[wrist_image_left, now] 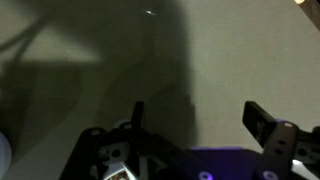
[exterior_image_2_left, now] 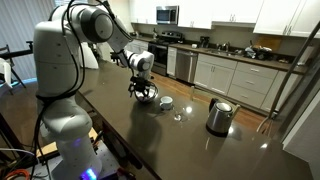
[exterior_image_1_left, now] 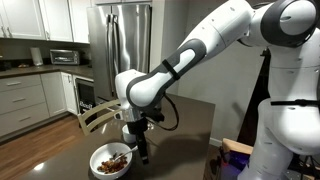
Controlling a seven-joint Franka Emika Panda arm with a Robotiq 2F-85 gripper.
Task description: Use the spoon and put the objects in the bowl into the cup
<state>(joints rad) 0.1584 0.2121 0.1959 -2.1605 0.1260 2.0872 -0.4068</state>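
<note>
The white bowl (exterior_image_1_left: 100,166) sits on the dark table with a heap of brown and reddish bits (exterior_image_1_left: 113,158) in it. My gripper (exterior_image_1_left: 142,150) hangs just beside the bowl's rim, fingers pointing down. In the wrist view the gripper (wrist_image_left: 194,107) is open with only bare table between the fingers. In an exterior view the gripper (exterior_image_2_left: 145,90) covers most of the bowl (exterior_image_2_left: 148,98). The small white cup (exterior_image_2_left: 167,102) stands close beside it. I cannot make out the spoon in any view.
A small clear glass (exterior_image_2_left: 178,117) and a steel kettle (exterior_image_2_left: 219,116) stand further along the table past the cup. A wooden chair (exterior_image_1_left: 92,117) stands at the table's edge near the bowl. Kitchen counters (exterior_image_2_left: 240,70) are behind.
</note>
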